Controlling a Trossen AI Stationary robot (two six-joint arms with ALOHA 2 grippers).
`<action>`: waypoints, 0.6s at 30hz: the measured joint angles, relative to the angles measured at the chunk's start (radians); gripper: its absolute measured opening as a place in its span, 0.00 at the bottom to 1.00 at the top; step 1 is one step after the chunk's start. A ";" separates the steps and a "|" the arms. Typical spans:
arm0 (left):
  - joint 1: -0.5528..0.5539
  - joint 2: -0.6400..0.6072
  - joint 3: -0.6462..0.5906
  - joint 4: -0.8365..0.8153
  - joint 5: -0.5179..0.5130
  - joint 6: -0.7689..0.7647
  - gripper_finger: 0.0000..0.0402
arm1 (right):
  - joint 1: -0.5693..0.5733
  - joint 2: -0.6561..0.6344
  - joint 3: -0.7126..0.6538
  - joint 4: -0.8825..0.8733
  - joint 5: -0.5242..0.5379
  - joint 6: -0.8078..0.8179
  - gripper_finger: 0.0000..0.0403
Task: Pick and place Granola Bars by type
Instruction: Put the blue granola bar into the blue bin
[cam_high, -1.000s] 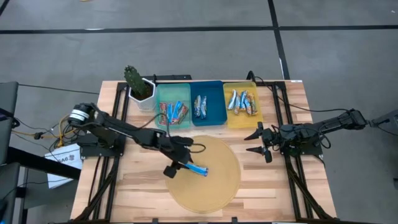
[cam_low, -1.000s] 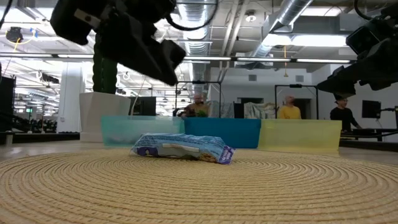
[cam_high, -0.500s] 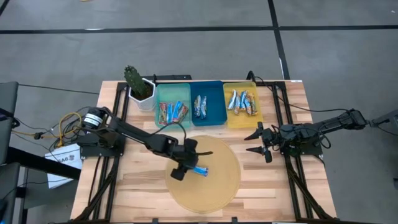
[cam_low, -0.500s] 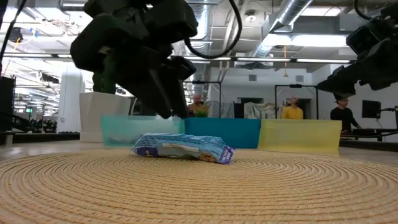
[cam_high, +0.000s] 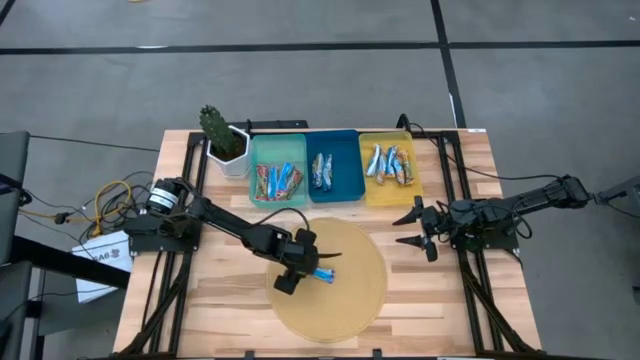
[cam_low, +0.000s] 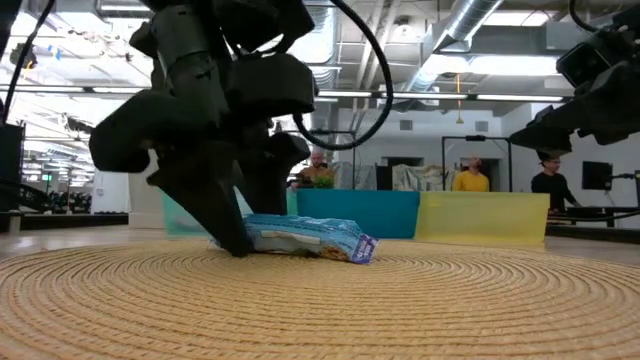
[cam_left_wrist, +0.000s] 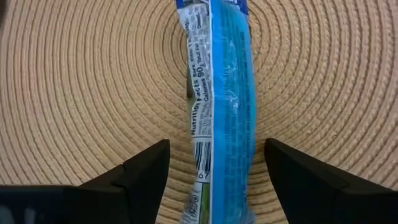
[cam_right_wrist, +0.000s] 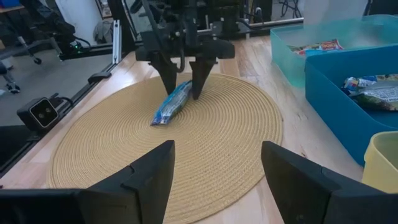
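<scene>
While open, left hand (cam_left_wrist: 211, 171) straddles blue bar (cam_left_wrist: 221, 93) on mat (cam_left_wrist: 74, 93).

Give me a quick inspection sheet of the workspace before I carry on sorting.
Surface: wooden table with round woven mat.
Job's things: one blue bar lying on the mat; other bars in the teal tray, blue tray and yellow tray.
Clutter: potted cactus beside the teal tray.
Grippers: left gripper open, fingers straddling the blue bar; right gripper open, waiting off the mat's right edge.
Cables: loose wires by the left arm's base.
Surroundings: people at desks behind the table.
</scene>
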 joint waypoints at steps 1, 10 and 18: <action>-0.001 0.002 0.000 0.002 -0.011 0.001 0.64 | 0.000 0.000 0.000 0.000 0.000 0.000 0.58; -0.002 0.010 0.000 0.011 -0.045 -0.006 0.51 | 0.000 0.001 0.000 -0.001 0.000 0.000 0.58; -0.001 0.011 0.000 0.007 -0.012 -0.011 0.28 | 0.000 0.001 0.000 -0.001 0.000 0.000 0.58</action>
